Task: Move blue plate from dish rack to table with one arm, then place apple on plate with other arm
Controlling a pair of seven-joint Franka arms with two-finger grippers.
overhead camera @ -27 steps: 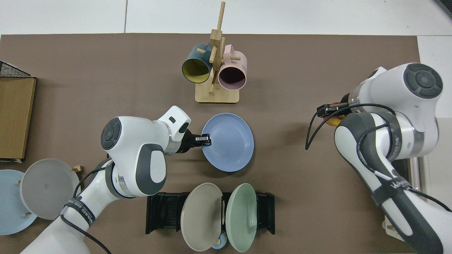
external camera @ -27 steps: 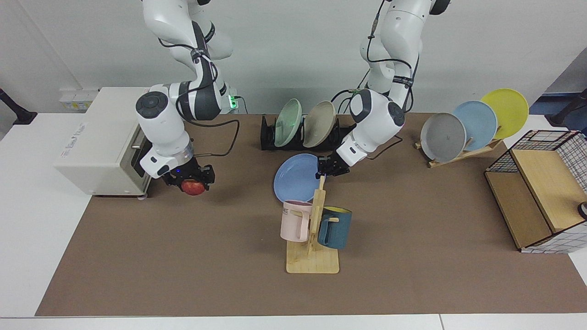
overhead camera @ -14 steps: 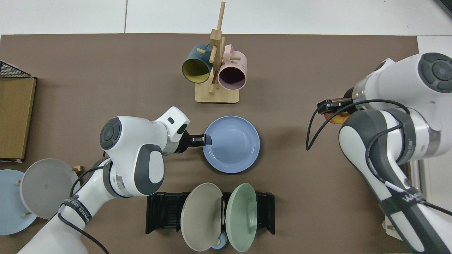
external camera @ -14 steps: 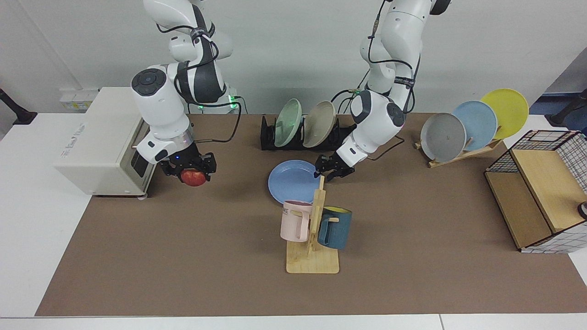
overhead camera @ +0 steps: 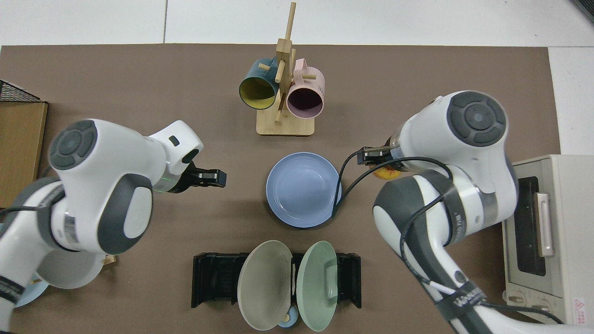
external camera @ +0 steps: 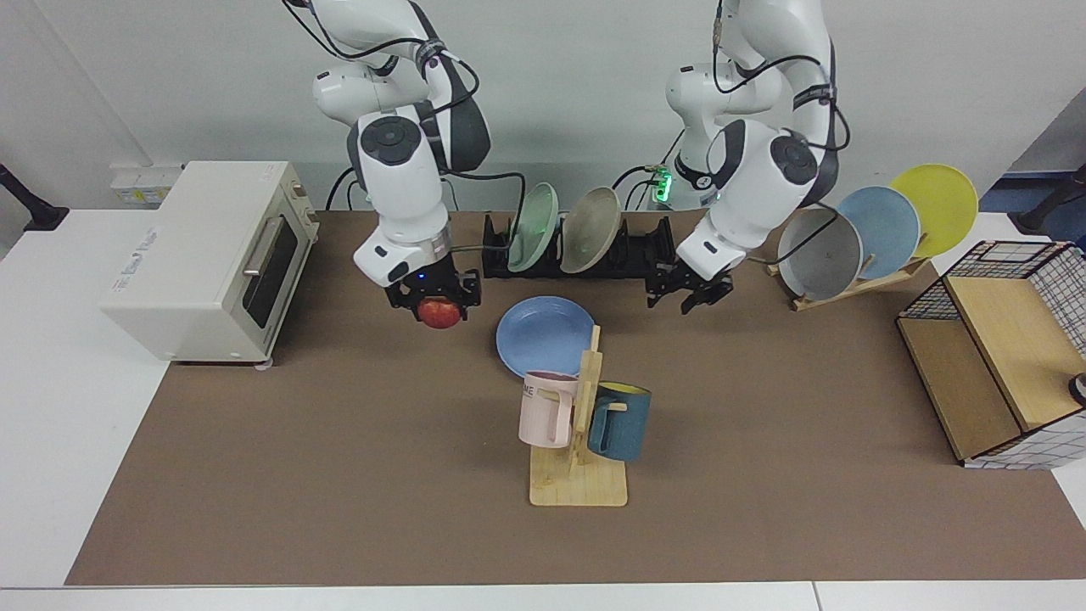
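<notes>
Since 0.5 s ago, right gripper (external camera: 440,299), pinching the apple (external camera: 439,313), moved beside the blue plate (external camera: 544,334); left gripper (external camera: 689,291) withdrew, fingers spread, from the plate lying mid-table (external camera: 339,475).

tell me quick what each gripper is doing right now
Left gripper: open, empty, beside the dish rack.
Right gripper: shut on the apple.

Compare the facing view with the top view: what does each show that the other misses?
Only the facing view shows the yellow plate and the open left claw clear of the table. The top view shows more of the inside of the teal mug. Both show the blue plate flat on the mat, and the right claw holding the apple beside it.
</notes>
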